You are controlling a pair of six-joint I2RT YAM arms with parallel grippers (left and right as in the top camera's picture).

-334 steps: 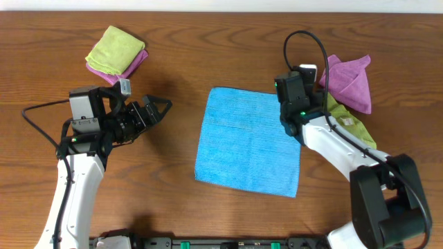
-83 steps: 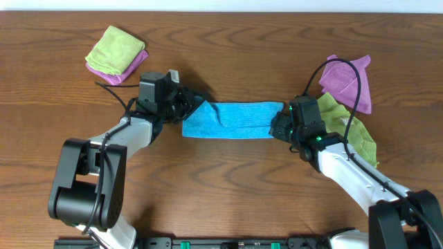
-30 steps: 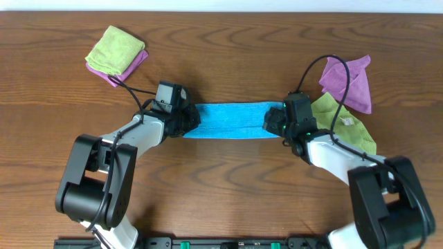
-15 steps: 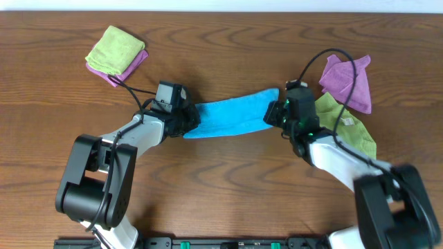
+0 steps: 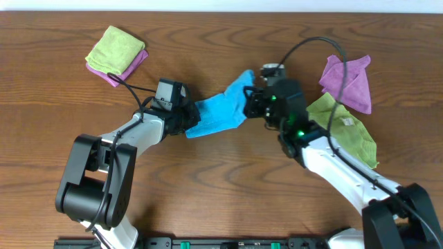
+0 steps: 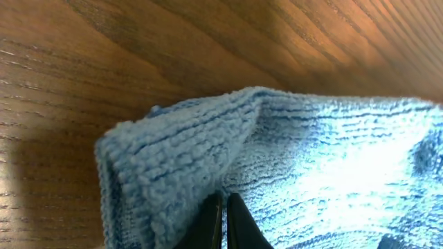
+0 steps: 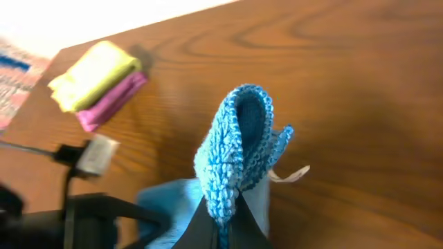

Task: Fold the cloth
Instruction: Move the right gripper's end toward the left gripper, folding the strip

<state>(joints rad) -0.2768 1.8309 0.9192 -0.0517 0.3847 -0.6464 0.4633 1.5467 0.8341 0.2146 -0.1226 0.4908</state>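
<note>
The sky-blue cloth [image 5: 218, 111] is a narrow folded strip slanting up from the left end to the right. My left gripper [image 5: 187, 119] is low at the table, shut on the cloth's left end; in the left wrist view its fingertips [image 6: 225, 197] pinch the thick folded edge of the cloth [image 6: 311, 159]. My right gripper [image 5: 250, 102] is shut on the right end and holds it raised above the table. In the right wrist view that end of the cloth [image 7: 239, 138] stands up as a loop from the right gripper [image 7: 225, 207], with the small white tag [image 7: 291, 173] hanging beside it.
A folded lime-green cloth [image 5: 114, 50] lies on a purple one [image 5: 138, 62] at the back left. At the right lie a loose purple cloth [image 5: 349, 79] and a lime-green cloth [image 5: 346, 131], partly under my right arm. The right arm's cable [image 5: 304, 45] arches above the table.
My right gripper has closed on the cloth's right end, lifted it and carried it left toward the left gripper, so the strip is now shorter and slanted. The left gripper has come down and closed on the cloth's left end.
</note>
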